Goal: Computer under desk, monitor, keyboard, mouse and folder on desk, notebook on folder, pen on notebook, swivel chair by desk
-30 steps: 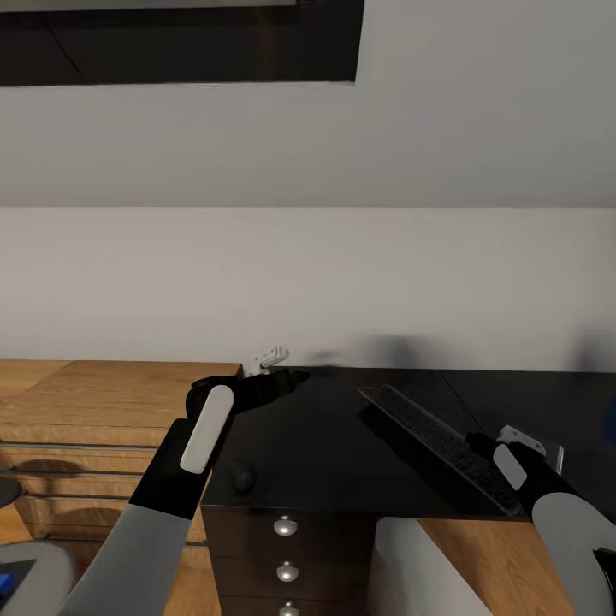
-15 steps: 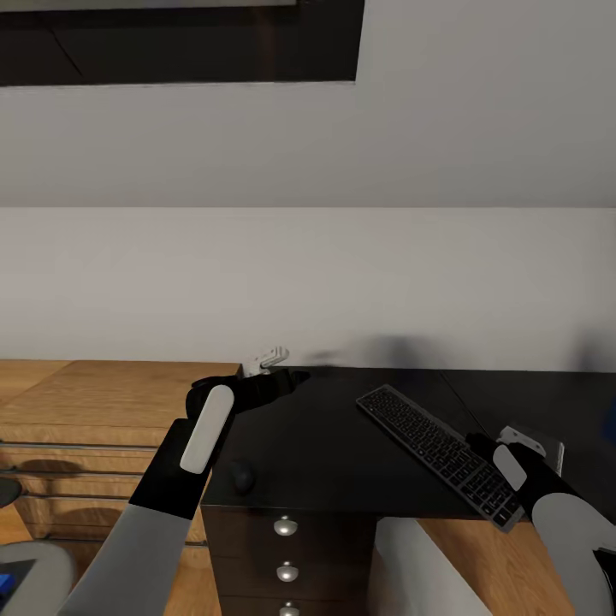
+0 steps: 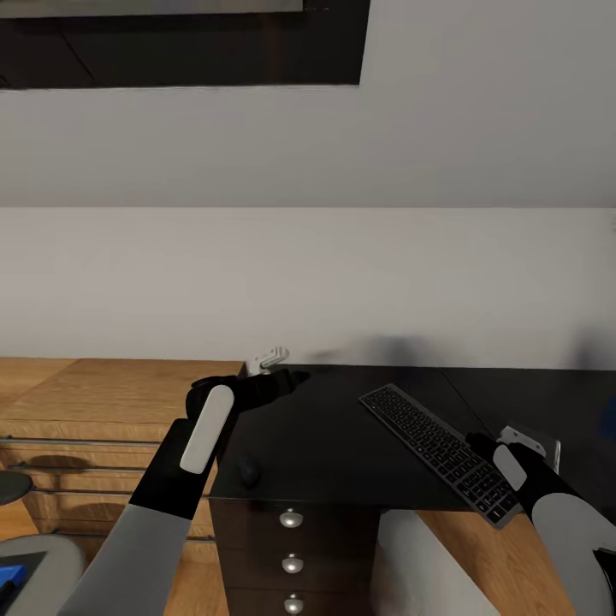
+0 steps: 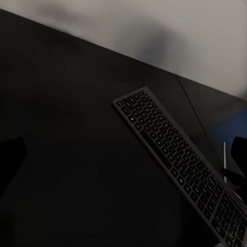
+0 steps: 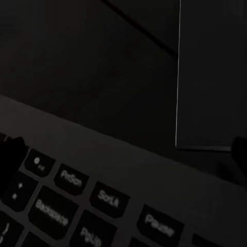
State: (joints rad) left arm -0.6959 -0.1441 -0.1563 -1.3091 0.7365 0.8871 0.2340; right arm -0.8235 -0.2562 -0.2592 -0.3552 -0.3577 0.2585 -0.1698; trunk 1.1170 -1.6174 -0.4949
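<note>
At the far left of the head view, the chair [image 3: 34, 556] sits low beside the robot with a blue item [image 3: 10, 575] on its seat, probably the folder, though too little shows to be sure. If so, it is yet to be moved, and the chair is not yet set against the desk.

Next comes the left gripper [image 3: 274, 358], hovering over the desk's [image 3: 342, 428] back left corner; whether its fingers are parted or closed cannot be told. Just in front of that arm, near the front edge, lies the mouse [image 3: 249, 470], well apart from the keyboard, so it looks unplaced.

The keyboard [image 3: 441, 449] lies flat but skewed on the dark top, its near end overhanging the front edge. The right gripper [image 3: 524, 438] sits at that end; its wrist view looks closely over the keys, with dark fingertips [image 5: 10, 154] at either side, seemingly spread, but a grip cannot be confirmed.

By this judgement, the keyboard step is in hand, and the folder, notebook, pen and chair remain.
</note>
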